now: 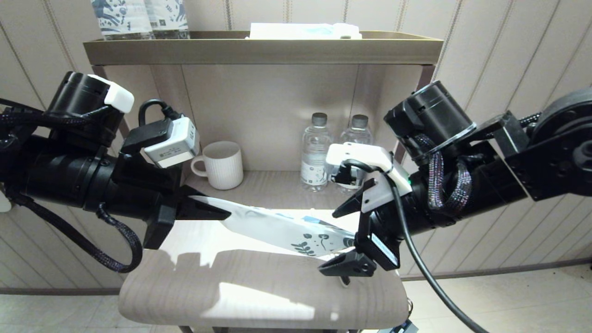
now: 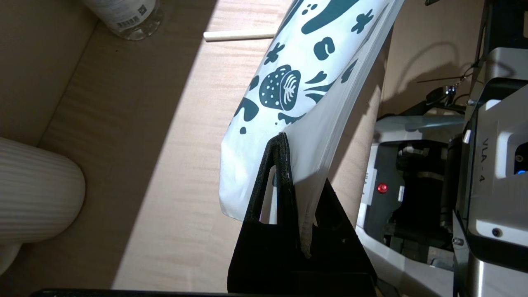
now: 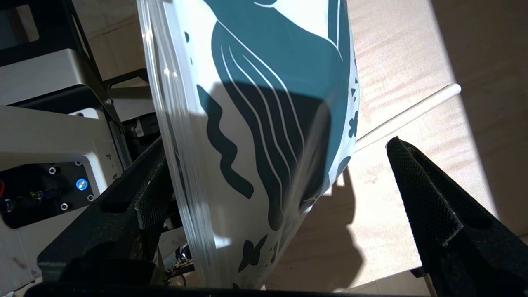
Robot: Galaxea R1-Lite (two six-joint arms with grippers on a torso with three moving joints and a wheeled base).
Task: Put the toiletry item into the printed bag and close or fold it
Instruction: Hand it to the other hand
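Note:
The printed bag (image 1: 268, 226) hangs stretched above the wooden table (image 1: 259, 291), its teal leaf prints toward my right side. My left gripper (image 1: 217, 210) is shut on the bag's plain end (image 2: 264, 173), pinching it at the fingertips (image 2: 280, 138). At the printed end (image 3: 247, 103), my right gripper (image 1: 327, 243) is open and its fingers stand on either side of the bag; one finger (image 3: 152, 173) is close beside the zip edge, the other finger (image 3: 416, 185) is well apart. The toiletry item (image 2: 239, 36) lies on the table behind the bag as a thin white stick (image 3: 408, 113); its bristled head is hidden.
A ribbed white mug (image 1: 223, 164) and two water bottles (image 1: 316, 152) stand at the back of the shelf niche. Patterned bottles (image 1: 138, 16) and a white box (image 1: 303, 30) sit on the top shelf. The table's rounded front edge (image 1: 259, 319) is near me.

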